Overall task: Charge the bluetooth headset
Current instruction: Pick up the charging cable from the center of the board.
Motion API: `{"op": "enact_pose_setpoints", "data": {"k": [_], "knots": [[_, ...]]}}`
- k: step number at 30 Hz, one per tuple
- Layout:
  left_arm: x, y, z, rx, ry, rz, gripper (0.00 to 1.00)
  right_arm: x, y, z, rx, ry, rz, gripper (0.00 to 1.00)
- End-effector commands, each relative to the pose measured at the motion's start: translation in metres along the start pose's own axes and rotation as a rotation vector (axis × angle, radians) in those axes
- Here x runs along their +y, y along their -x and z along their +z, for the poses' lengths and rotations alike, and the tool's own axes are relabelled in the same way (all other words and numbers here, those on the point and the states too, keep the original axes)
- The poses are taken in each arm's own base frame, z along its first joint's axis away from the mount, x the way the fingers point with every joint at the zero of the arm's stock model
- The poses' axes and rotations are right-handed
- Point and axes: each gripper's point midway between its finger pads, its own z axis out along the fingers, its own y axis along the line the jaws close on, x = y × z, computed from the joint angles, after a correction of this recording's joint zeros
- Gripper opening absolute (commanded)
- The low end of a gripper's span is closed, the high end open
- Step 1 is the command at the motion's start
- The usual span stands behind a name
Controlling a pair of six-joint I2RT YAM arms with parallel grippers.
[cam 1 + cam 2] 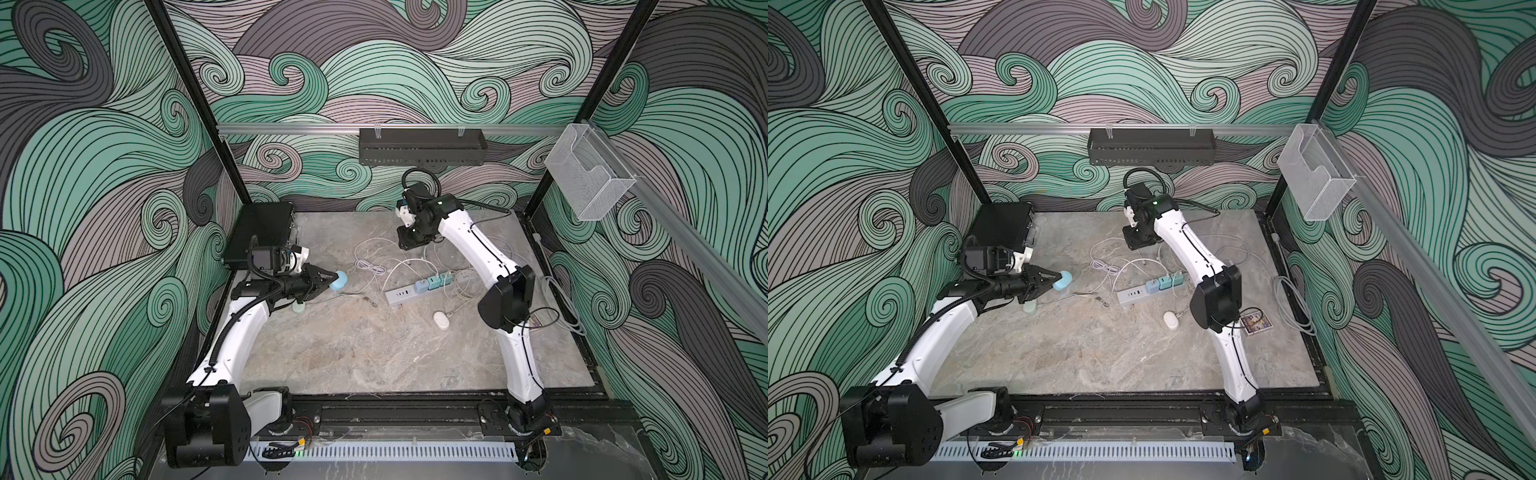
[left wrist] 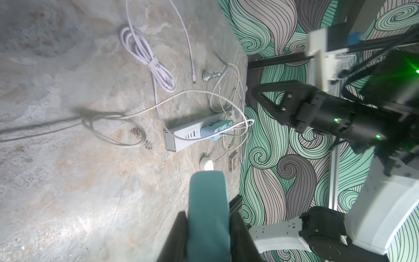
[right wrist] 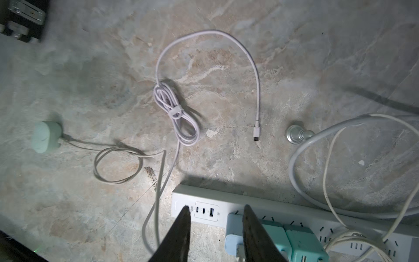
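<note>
The bluetooth headset [image 1: 340, 281] [image 1: 1063, 280] is a light blue rounded case. My left gripper [image 1: 332, 279] [image 2: 208, 213] is shut on it and holds it above the table's left side. The case [image 2: 207, 199] fills the gap between both fingers in the left wrist view. A lilac charging cable [image 3: 175, 113] lies bundled mid-table, its free plug [image 3: 256, 133] bare on the stone. My right gripper [image 3: 216, 206] [image 1: 409, 245] hangs open and holds nothing. It is above the USB end of the grey power strip [image 3: 260, 202] [image 1: 405, 293].
A mint green case [image 3: 46, 140] [image 1: 298, 307] lies under the left gripper with a white cable attached. Teal adapters [image 3: 301, 242] sit in the strip amid loose white cables. A white oval case [image 1: 441, 320], a silver pawn-shaped piece [image 3: 297, 135] and a black box [image 1: 259, 232] are also on the table.
</note>
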Motion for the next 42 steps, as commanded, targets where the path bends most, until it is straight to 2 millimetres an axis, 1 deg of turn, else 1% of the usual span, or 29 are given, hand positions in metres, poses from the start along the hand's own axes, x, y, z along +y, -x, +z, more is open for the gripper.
{"op": "enact_pose_setpoints", "data": {"k": [1,6,9,13,19,25,32,36,42], "knots": [[-0.008,0.013,-0.003,-0.055,-0.032,0.039,0.05,-0.015,-0.012,0.012,0.078,-0.065,0.054,0.39],[0.003,0.009,0.003,-0.042,-0.022,0.036,0.05,-0.026,-0.011,0.047,0.111,-0.099,0.057,0.36],[0.006,0.008,0.005,-0.04,-0.02,0.043,0.05,-0.032,-0.01,0.064,0.119,-0.125,0.052,0.35],[0.008,0.009,0.006,-0.037,-0.016,0.057,0.05,-0.043,-0.007,0.082,0.118,-0.161,0.061,0.36],[0.013,0.01,0.009,-0.037,-0.012,0.06,0.05,-0.052,-0.004,0.109,0.111,-0.16,0.069,0.36],[0.015,0.01,0.011,-0.03,-0.012,0.055,0.05,-0.059,0.0,0.125,0.091,-0.164,0.06,0.28],[0.016,0.008,0.011,-0.024,-0.01,0.05,0.05,-0.066,0.0,0.139,0.09,-0.161,0.065,0.25],[0.016,0.007,0.011,-0.021,-0.008,0.05,0.05,-0.066,-0.005,0.147,0.107,-0.152,0.071,0.25],[0.014,0.007,0.01,-0.02,-0.008,0.055,0.05,-0.067,-0.017,0.157,0.149,-0.15,0.073,0.21]]}}
